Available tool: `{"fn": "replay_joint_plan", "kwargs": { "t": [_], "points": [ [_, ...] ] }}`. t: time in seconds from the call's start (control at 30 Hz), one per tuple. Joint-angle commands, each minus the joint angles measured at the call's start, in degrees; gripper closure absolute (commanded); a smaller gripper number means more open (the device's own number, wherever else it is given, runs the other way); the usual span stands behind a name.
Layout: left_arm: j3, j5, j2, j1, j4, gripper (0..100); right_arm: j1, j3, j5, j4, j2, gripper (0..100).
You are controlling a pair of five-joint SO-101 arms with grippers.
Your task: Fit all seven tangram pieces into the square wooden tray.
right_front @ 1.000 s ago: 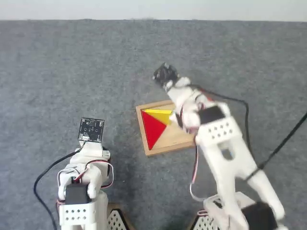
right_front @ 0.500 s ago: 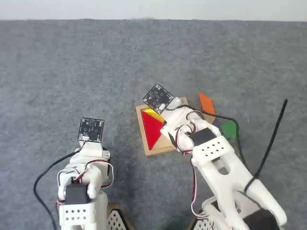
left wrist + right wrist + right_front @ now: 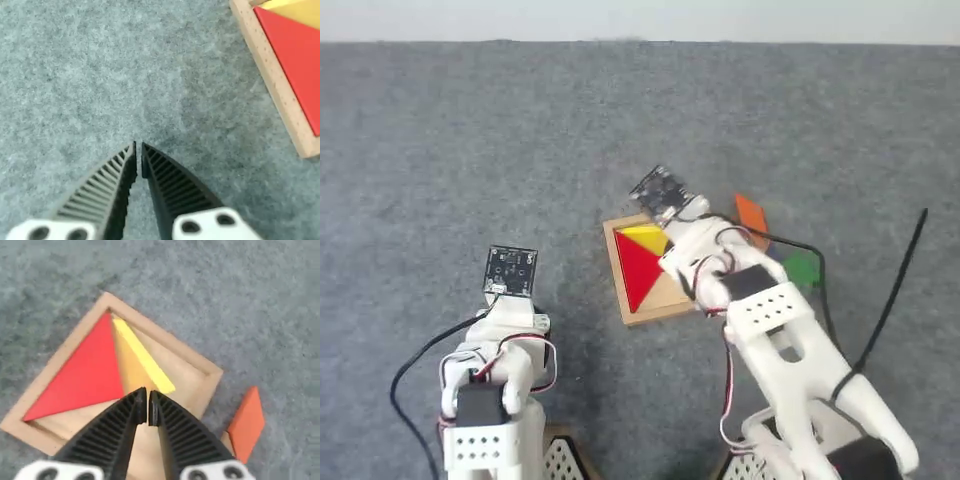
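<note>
Over the square wooden tray (image 3: 57, 362), where a red triangle (image 3: 85, 375) and a yellow piece (image 3: 145, 360) lie, the right gripper (image 3: 148, 392) hangs pinched shut and empty, while the left gripper (image 3: 138, 146), also closed on nothing, hovers above grey carpet (image 3: 75, 75) nearby.

One square wooden tray (image 3: 665, 303) holds two triangles: one red triangle (image 3: 638, 265) and one yellow triangle (image 3: 645, 236). Two pieces lie to its right: one orange piece (image 3: 751, 213) and one green piece (image 3: 801, 268).
</note>
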Motion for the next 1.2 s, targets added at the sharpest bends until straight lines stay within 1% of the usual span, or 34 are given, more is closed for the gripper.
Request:
{"fn": "replay_joint_plan", "kwargs": {
  "t": [0.0, 0.2, 0.5, 0.67, 0.87, 1.17],
  "points": [
    [-0.6, -0.1, -1.0, 0.3, 0.2, 98, 2.0, -5.7, -0.7, -0.9, 3.0, 98.6],
    [-0.6, -0.1, -1.0, 0.3, 0.2, 98, 2.1, -11.4, -0.7, -0.5, 11.8, 98.6],
    [-0.6, -0.1, -1.0, 0.3, 0.2, 98, 5.0, -12.6, -0.7, 0.0, 11.9, 98.6],
    [-0.6, -0.1, -1.0, 0.3, 0.2, 98, 5.4, -13.2, -0.7, -1.8, 12.7, 98.6],
    [-0.6, -0.1, -1.0, 0.3, 0.2, 98, 8.0, -15.5, -0.7, -2.5, 14.0, 98.6],
    [-0.6, -0.1, -1.0, 0.3, 0.2, 98, 8.2, -25.1, -0.7, -0.8, 28.4, 98.6]
  ]
}}
